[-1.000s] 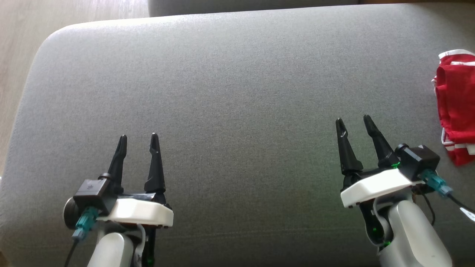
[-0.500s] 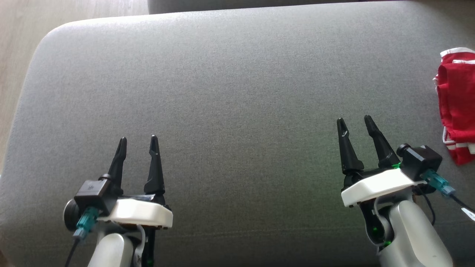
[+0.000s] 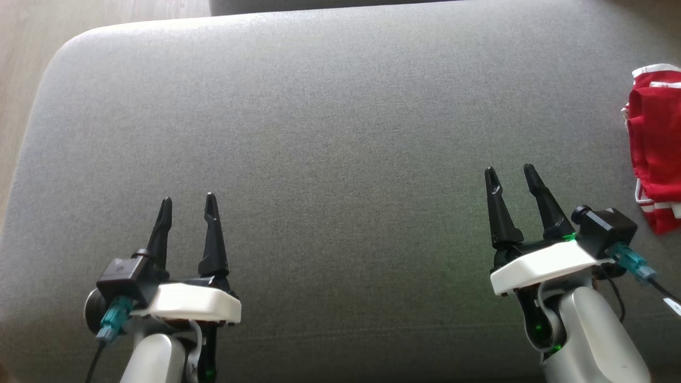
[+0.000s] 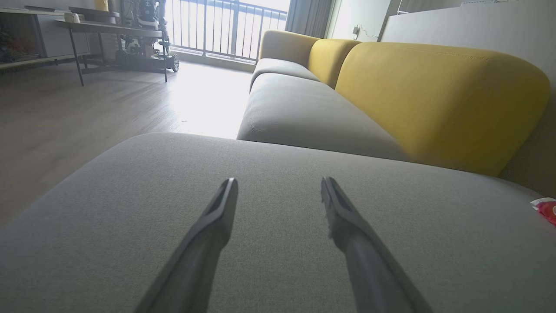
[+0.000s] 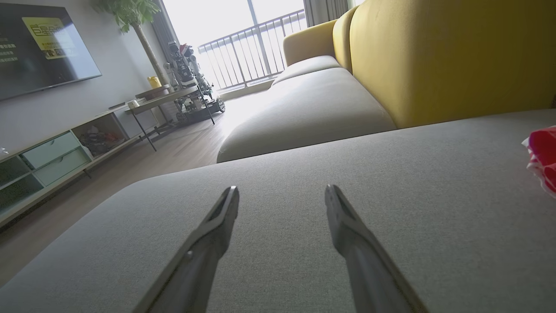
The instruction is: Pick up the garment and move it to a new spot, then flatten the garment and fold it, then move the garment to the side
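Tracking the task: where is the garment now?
In the head view, the red garment lies on the grey cushion, far right, beyond the right pincer.

Home living room: grey-and-yellow sofa [image 4: 434, 100], wall-mounted television [image 5: 43, 43], low media cabinet [image 5: 52, 156], indoor tree [image 5: 126, 8], wood floor [image 4: 87, 113], sunlit balcony railing [image 4: 226, 30].

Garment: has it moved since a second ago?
No. The red garment lies at the same spot by the right end of the grey cushion; the slight picture shift is the camera's.
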